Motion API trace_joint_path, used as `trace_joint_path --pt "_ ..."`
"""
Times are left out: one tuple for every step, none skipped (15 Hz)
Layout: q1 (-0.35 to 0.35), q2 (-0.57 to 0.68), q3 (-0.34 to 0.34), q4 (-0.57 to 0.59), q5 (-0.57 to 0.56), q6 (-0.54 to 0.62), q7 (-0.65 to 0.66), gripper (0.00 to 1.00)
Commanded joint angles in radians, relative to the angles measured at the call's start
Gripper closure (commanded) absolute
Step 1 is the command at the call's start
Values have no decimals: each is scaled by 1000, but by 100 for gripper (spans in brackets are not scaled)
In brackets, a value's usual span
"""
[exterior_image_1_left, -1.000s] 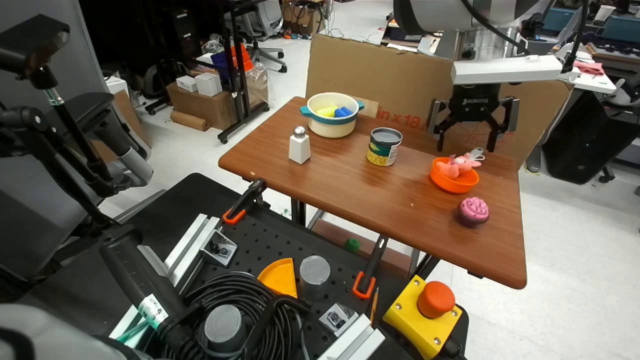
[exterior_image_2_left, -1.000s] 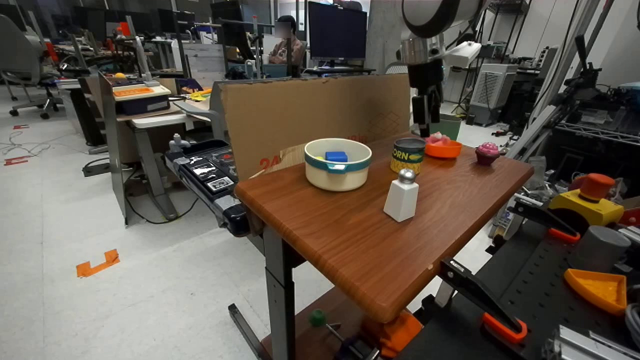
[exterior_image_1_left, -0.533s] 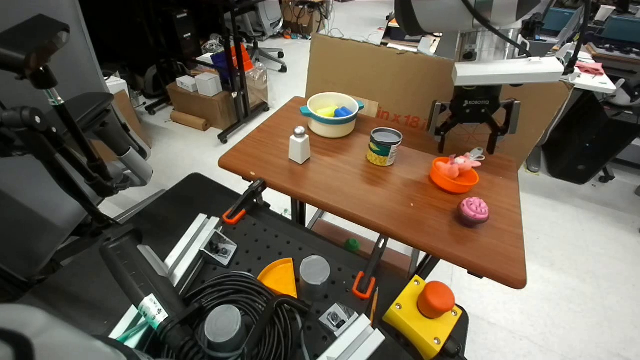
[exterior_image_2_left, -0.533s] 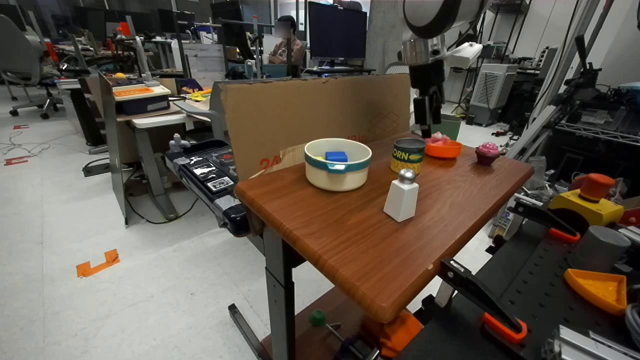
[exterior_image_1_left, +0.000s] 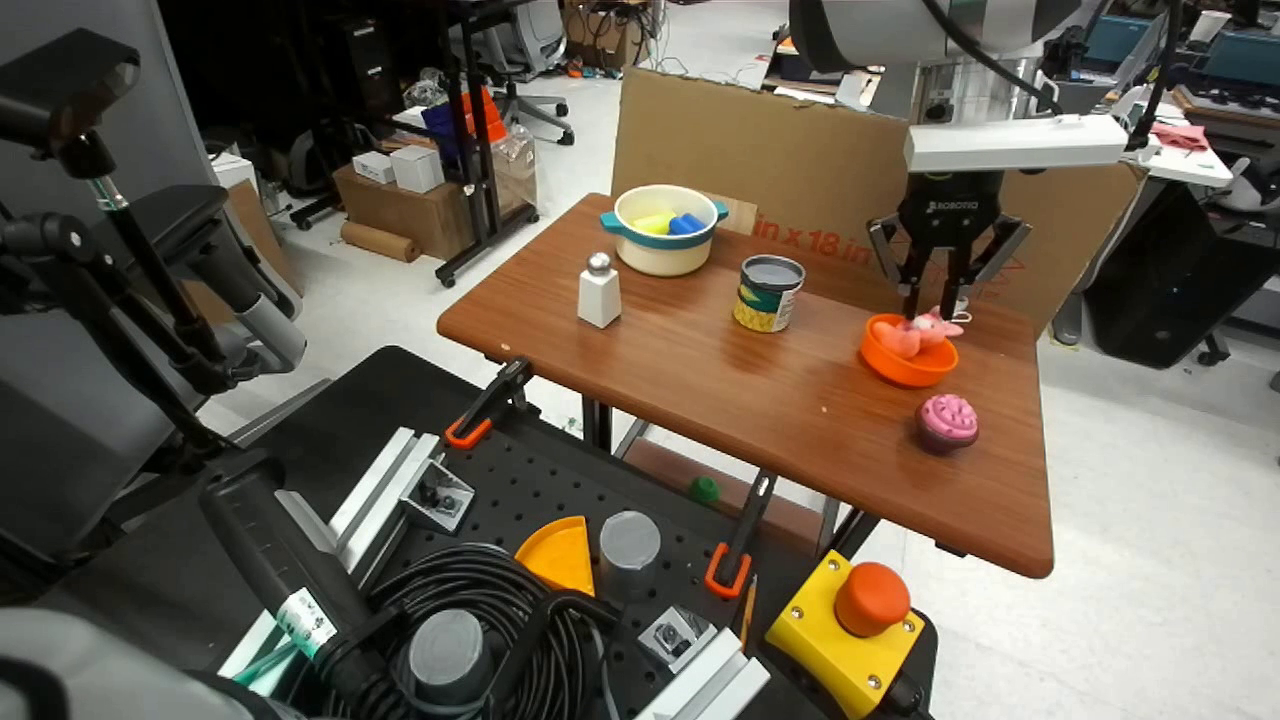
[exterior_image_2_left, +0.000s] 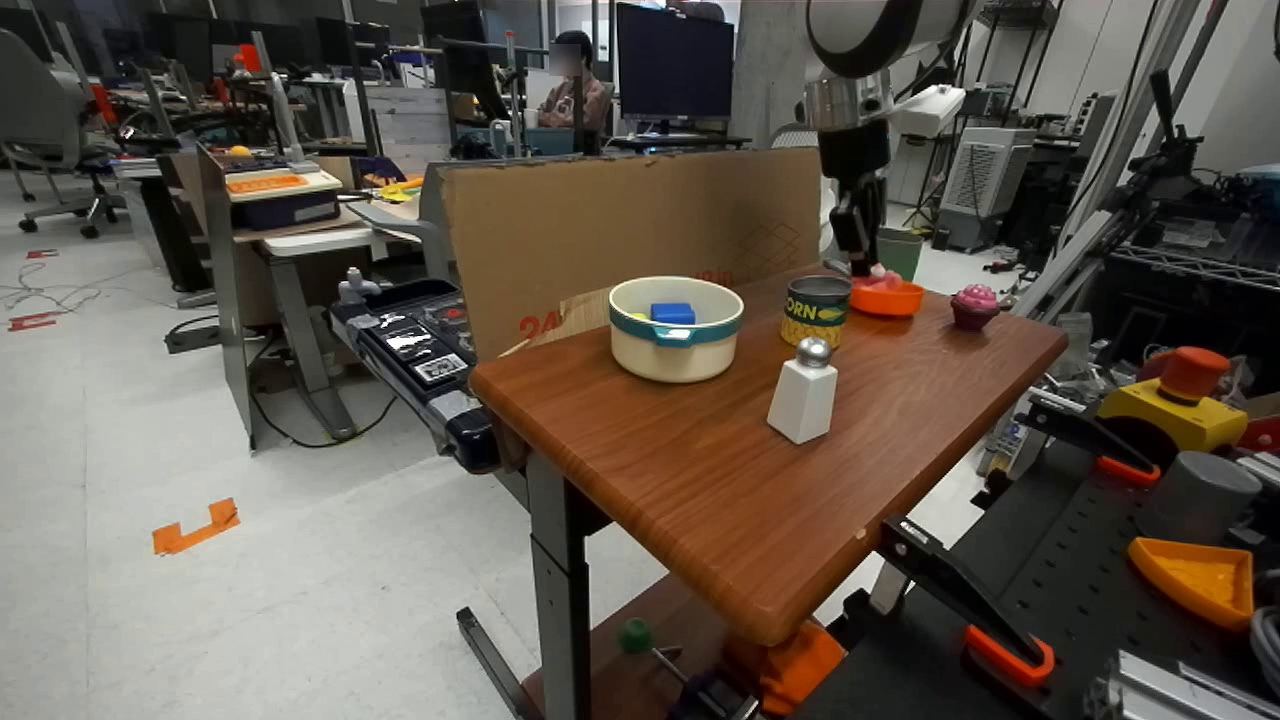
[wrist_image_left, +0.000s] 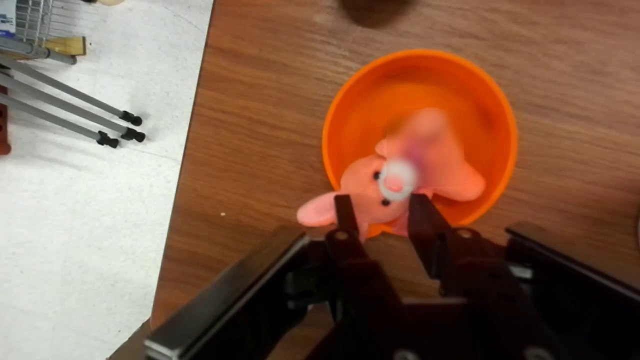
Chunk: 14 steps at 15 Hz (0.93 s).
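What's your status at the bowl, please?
Gripper: jaws apart at pink toy, grip unclear. Toy: in orange bowl, ear over rim. Rim possibly in the way.

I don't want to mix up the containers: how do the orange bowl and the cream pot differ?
Colour: the orange bowl is plain orange; the cream pot has a teal band and handles.
Size: the bowl looks smaller and shallower than the pot.
Contents: a pink toy lies partly in the bowl; the pot holds a blue piece and a yellow piece.
Both are round, open-topped and upright on the wooden table.
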Motion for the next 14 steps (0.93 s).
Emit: trace_joint_path --pt "-7 -9 9 -8 6 -12 -13 97" --pt "-6 -9 8 -7 5 -13 -11 100" --pt "-6 -8 8 -7 5 -13 -10 100" --pt "-6 -8 7 -7 5 -14 -10 100" --pt "-6 -9 7 -7 5 -15 -9 100" --pt "-5 -9 7 -6 5 -15 -8 100" --pt "-5 -9 7 -7 5 -16 -7 100" --pt "-4 -10 7 -7 4 -16 -6 100" --pt "-3 -12 6 -8 4 -16 -4 100" --pt "-3 -13 5 -9 3 -16 -3 100" --pt "-1 -16 4 -11 1 -15 0 100" --pt "-1 -18 4 -12 1 -16 1 100" --pt "1 -22 4 -15 0 -17 2 100" --pt "6 -26 2 -20 -6 -16 8 100"
